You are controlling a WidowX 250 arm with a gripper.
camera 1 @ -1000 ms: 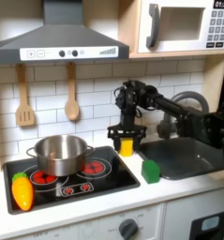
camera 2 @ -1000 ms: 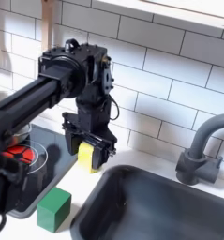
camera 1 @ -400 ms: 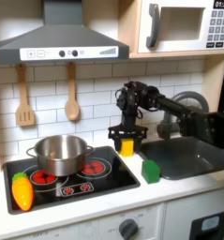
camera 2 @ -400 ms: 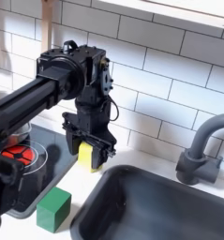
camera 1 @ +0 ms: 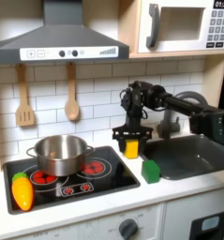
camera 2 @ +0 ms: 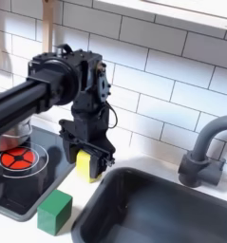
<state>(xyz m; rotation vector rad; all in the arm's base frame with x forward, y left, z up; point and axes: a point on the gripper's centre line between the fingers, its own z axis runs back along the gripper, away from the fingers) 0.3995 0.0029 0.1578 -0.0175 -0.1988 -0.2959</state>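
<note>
Second exterior view has my tool (camera 2: 88, 163) clamped on the yellow block (camera 2: 86, 166), low at the stove's (camera 2: 39, 180) back right corner beside the sink (camera 2: 153, 204), the green cube (camera 2: 55, 211) nearer the tabletop's front edge

Countertop (camera 1: 179, 192) with stovetop (camera 1: 85, 183), green block (camera 1: 150, 171).

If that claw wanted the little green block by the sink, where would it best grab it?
Probably from straight above, pinching two opposite flat sides of the small green cube-shaped block. It sits flat on the counter between the black stovetop and the sink basin, with its top and sides free. The claw is now shut on a yellow block.
</note>
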